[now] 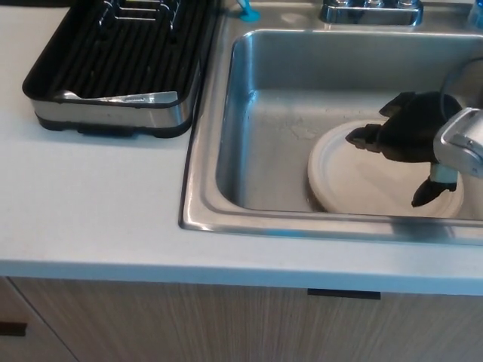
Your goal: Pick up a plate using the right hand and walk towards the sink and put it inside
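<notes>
Cream-white and round, the plate (355,177) lies flat on the floor of the stainless steel sink (264,143), toward the basin's right side, with its raised rim showing along the left and near edges. My right hand (411,136) hangs over the plate's right half, black against the pale surface. My fingers (362,138) are spread apart and hold nothing; two point left across the plate, and the thumb (424,196) points down toward its near edge. Whether any tip touches the plate I cannot tell. My left hand does not show.

The sink is set into a pale grey-blue worktop (90,204). On the worktop to the left stands a black ribbed drying rack (121,68) with a shiny metal front band. A chrome faucet base (370,11) sits behind the basin, with a small blue object (247,11) beside it. Below the worktop run light wood-grain cabinet fronts (226,324).
</notes>
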Robot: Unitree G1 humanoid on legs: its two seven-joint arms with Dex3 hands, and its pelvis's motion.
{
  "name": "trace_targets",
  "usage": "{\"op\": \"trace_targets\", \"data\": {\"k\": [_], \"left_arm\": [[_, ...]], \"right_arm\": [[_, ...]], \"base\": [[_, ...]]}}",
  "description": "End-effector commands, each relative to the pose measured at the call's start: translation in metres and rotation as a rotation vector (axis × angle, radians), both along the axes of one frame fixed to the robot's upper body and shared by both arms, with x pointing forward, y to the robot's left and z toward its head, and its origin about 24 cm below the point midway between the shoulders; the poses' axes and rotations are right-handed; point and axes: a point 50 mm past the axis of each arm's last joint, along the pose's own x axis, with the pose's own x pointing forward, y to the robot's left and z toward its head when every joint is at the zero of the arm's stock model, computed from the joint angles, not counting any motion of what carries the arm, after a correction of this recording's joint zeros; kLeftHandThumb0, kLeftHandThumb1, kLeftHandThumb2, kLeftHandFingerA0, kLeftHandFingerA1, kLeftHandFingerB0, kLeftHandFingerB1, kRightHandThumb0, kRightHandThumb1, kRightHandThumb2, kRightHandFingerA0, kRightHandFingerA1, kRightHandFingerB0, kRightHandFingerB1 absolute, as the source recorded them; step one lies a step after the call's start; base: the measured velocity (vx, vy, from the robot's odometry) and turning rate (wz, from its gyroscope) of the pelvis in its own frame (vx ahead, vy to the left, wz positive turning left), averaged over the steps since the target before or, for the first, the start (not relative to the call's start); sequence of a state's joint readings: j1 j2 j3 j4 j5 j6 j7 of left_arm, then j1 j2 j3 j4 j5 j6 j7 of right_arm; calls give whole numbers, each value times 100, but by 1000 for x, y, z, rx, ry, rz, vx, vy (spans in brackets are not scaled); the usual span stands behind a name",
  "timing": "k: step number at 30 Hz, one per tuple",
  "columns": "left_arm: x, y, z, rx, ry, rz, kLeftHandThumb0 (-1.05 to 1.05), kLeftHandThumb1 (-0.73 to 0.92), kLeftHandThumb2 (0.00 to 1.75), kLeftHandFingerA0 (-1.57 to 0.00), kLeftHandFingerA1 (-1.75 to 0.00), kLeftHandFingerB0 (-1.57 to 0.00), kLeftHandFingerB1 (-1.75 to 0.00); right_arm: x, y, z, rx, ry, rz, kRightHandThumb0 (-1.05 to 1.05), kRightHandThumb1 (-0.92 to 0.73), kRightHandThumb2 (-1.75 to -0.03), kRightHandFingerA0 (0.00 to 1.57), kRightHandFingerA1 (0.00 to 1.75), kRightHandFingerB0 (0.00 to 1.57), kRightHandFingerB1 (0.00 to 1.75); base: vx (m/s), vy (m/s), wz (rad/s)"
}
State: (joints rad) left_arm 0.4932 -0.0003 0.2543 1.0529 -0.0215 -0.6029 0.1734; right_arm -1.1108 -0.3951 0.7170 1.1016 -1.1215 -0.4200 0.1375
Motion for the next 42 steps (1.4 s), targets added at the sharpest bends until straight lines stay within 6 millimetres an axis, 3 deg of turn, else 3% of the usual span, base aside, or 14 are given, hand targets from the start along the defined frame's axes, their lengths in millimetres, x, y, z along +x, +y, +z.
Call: {"op": "trace_targets", "data": {"k": [1, 7, 13, 17, 18, 27, 28, 29, 32, 33, 36, 37, 41, 42], "left_arm": [[-1, 11, 10, 55, -76, -10, 22, 59, 175, -113, -159, -102, -140], [-5, 11, 11, 60, -67, -2, 23, 85, 170, -126, -145, -106, -127], [-8, 11, 11, 59, -64, 6, 18, 78, 157, -131, -142, -115, -127], [-5, 13, 8, 55, -44, -2, 27, 59, 175, -122, -148, -111, -132], [0, 11, 7, 44, -59, 3, 24, 64, 175, -122, -150, -114, -135], [0, 11, 7, 42, -60, 4, 24, 64, 175, -122, -150, -114, -135], [0, 13, 9, 54, -70, -1, 24, 83, 169, -125, -144, -110, -128], [-1, 13, 10, 58, -73, -4, 24, 83, 169, -125, -144, -110, -128], [-1, 12, 9, 56, -72, -4, 24, 83, 169, -125, -144, -110, -128], [-1, 13, 9, 53, -68, -1, 21, 56, 175, -120, -152, -108, -140], [-1, 14, 8, 49, -61, 3, 21, 56, 175, -120, -152, -108, -140], [-1, 14, 8, 58, -53, -1, 7, 54, 127, -137, -131, -129, -126], [-1, 14, 8, 59, -52, -2, 7, 54, 127, -137, -131, -129, -126], [5, 9, 7, 53, -66, -15, 6, 51, 126, -136, -130, -127, -124]], "right_arm": [[1, -10, 39, 63, 139, -186, -66, -57, -74, 0, 0, 0, 18], [-32, -24, 97, 248, 85, -69, -89, -57, -92, 0, 15, 1, 14], [-49, -25, 110, 258, 36, -16, -95, -60, -92, 0, 9, 2, 11], [-88, -42, 153, 206, -153, 59, -71, -72, -68, 0, 6, 0, 28], [-120, -55, 187, 207, -285, 83, -67, -56, -95, 0, 23, 0, 29], [-132, -54, 189, 206, -292, 78, -67, -56, -95, 0, 23, 0, 29], [-201, -83, 240, 274, -470, 31, -61, -77, -63, 44, 63, 28, 36], [-236, -90, 255, 268, -546, 15, -61, -77, -63, 44, 63, 28, 36], [-238, -90, 254, 266, -542, 15, -61, -77, -63, 44, 63, 28, 36], [-264, -104, 264, 290, -646, -15, -69, -64, -99, 59, 71, 31, 51], [-306, -124, 271, 321, -800, -66, -69, -64, -99, 59, 71, 31, 51], [-337, -137, 278, 392, -915, -92, -59, -76, -64, 70, 51, 47, 35], [-341, -138, 277, 398, -922, -90, -59, -76, -64, 70, 51, 47, 35], [-382, -154, 268, 404, -1103, -177, -56, -78, -64, 80, 55, 50, 35]], "base": [[0, 0, 0], [0, 0, 0], [0, 0, 0], [0, 0, 0], [0, 0, 0], [0, 0, 0], [0, 0, 0], [0, 0, 0], [0, 0, 0], [0, 0, 0], [0, 0, 0], [0, 0, 0], [0, 0, 0], [0, 0, 0]]}}
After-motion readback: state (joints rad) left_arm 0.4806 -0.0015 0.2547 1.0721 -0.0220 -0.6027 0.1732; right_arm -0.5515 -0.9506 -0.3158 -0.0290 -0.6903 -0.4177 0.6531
